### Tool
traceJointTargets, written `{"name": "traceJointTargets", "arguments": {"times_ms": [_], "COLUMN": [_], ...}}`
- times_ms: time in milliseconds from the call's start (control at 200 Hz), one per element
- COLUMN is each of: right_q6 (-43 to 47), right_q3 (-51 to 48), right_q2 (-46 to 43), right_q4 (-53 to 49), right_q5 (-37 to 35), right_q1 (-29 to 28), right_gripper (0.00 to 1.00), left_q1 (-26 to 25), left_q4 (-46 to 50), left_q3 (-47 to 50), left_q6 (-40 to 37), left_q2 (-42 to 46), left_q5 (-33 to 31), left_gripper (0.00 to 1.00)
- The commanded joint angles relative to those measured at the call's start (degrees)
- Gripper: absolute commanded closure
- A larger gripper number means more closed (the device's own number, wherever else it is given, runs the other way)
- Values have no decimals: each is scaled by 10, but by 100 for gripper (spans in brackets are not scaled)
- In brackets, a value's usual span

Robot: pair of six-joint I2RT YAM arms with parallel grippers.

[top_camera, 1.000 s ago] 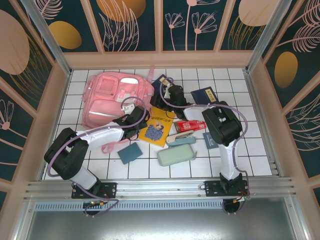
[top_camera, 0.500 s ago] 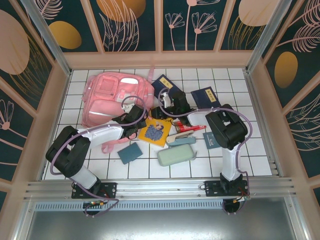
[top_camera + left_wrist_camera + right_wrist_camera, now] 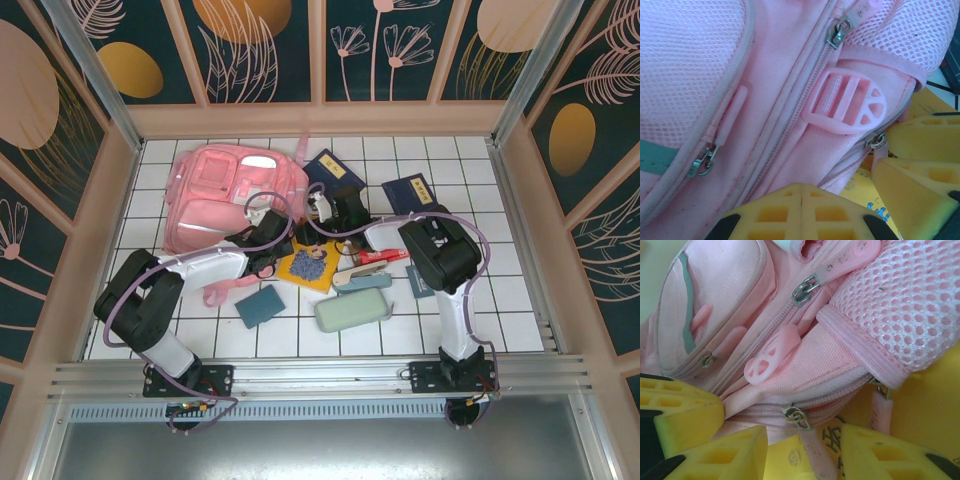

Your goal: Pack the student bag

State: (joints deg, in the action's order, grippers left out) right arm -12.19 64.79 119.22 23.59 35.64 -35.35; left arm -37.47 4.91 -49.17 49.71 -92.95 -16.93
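Top external view: white tiled table (image 3: 500, 300) inside dark flower-painted walls (image 3: 270, 50), the bag (image 3: 225, 195) lying far left. Left gripper (image 3: 801, 192) is closed, pads together, at the bag's corner; right gripper (image 3: 802, 440) stands partly open by its lower zip. Print on the yellow booklet (image 3: 935, 405) is too blurred to read

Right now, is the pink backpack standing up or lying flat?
Lying flat. The student bag rests on the tiled table, front pockets facing the overhead camera.
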Motion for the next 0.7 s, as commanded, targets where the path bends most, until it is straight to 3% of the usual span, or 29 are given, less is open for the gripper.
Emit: {"name": "traceJointTargets", "arguments": {"times_ms": [0,260,350,475,696], "right_q6": [35,62,68,66,65], "right_q3": [20,-5,-7,-22,-72], "right_q2": [23,7,5,-9,-56], "right_q4": [-37,-39,-43,-29,18], "right_q5": [-11,-13,-24,-42,-98], "right_q1": [-7,-16,-22,-25,-38], "right_gripper": [57,74,88,98,100], "left_q1": [3,4,4,7,43], "left_q4": [-12,-10,-10,-8,-4], "left_q3": [4,3,4,-1,-43], "left_q6": [-2,-4,-6,-11,-33], "left_q2": [-12,-6,-3,0,-11], "left_q5": [6,2,1,6,43], "left_gripper": [93,92,92,91,85]}}
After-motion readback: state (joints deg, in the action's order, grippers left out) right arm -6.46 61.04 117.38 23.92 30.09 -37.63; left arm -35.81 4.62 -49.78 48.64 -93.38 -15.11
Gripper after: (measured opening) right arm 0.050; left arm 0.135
